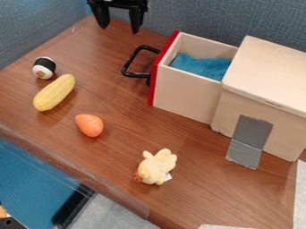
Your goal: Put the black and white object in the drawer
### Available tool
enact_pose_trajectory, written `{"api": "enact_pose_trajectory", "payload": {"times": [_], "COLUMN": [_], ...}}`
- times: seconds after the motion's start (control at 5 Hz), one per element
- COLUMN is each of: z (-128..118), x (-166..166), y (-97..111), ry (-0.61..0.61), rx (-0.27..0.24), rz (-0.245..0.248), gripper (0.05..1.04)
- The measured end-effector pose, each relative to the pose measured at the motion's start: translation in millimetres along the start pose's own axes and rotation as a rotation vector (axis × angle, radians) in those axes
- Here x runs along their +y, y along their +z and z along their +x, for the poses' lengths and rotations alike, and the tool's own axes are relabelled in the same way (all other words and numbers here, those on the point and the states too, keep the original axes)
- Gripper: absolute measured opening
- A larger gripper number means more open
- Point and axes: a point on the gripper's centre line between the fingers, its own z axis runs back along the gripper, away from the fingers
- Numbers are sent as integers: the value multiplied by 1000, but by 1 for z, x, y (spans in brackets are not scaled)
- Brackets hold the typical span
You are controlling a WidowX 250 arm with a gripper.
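Near the handle side of the open drawer (157, 74), gripper (119, 27) hangs with its two fingers wide apart, empty. Black and white object (44, 68) lies on the tabletop (119, 154), well apart from the drawer, on its handle side. Gripper's upper part cut off by top edge; drawer floor hidden under blue cloth (200, 66).

On your left, a yellow corn cob (54, 92) is lying slantwise on the wooden table (113, 156). Nearer you and to its right, an orange toy (90, 125) is resting; farther right, a plush chick (157, 167) is lying. A blue cloth (203, 66) is showing beyond, right of centre.
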Motion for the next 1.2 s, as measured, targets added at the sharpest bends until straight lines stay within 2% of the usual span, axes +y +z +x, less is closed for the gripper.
{"api": "enact_pose_trajectory", "payload": {"times": [0.2,0.4,0.8,1.0,1.2], "z": [-5,-20,-36,-47,-54], "x": [1,22,95,118,128], "y": [-11,-23,-20,-27,-36], "ry": [2,33,165,201,186], "rx": [32,55,51,93,126], "rz": [-1,37,154,197,247], "gripper": [1000,1000,1000,1000,1000]}}
